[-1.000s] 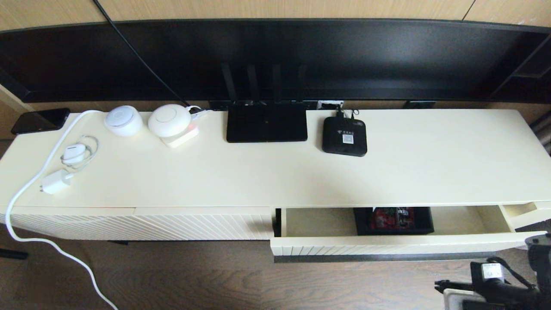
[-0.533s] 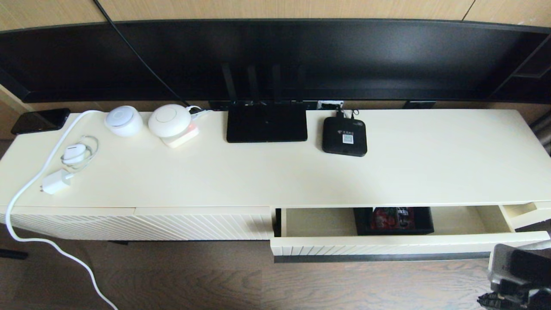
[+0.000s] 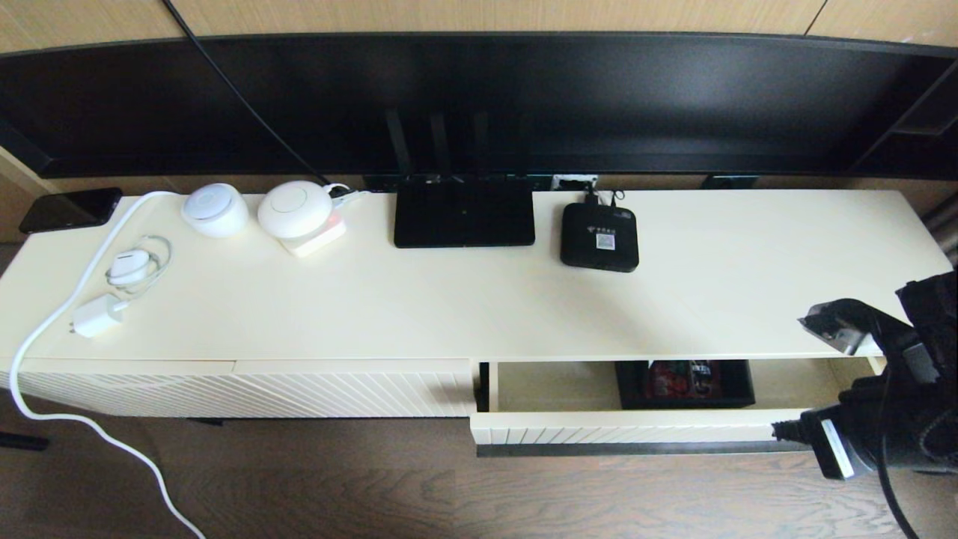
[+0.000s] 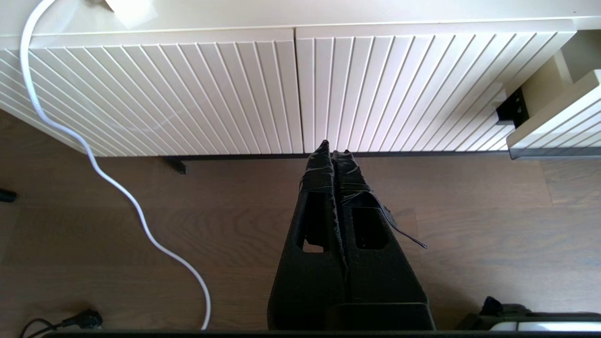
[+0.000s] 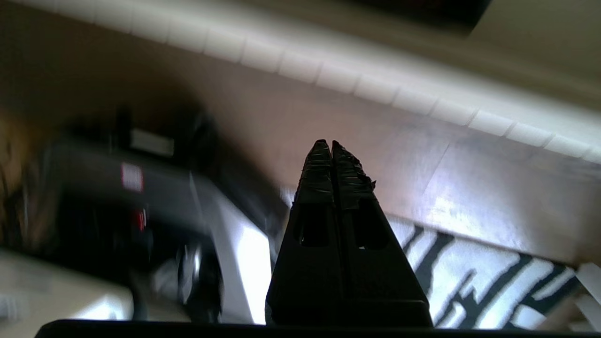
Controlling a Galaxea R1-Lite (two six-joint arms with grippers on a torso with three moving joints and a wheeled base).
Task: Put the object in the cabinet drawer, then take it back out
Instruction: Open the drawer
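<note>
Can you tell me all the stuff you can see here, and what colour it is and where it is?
Cabinet: one, cream, across the middle.
Drawer: one, cream, open, under the cabinet top, right half.
Box: one, black with red packets, inside the drawer.
Router: one, black, back middle of the top.
Small box: one, black with white sticker, right of the router.
Round gadgets: two, white, back left.
Charger: one, white, left end.
Cable: one, white, from the top down to the floor.
Phone: one, black, far left.
TV: one, black, behind.
Left hand: black, shut, near the ribbed panel.
Right hand: black, shut, by the drawer's right end.
</note>
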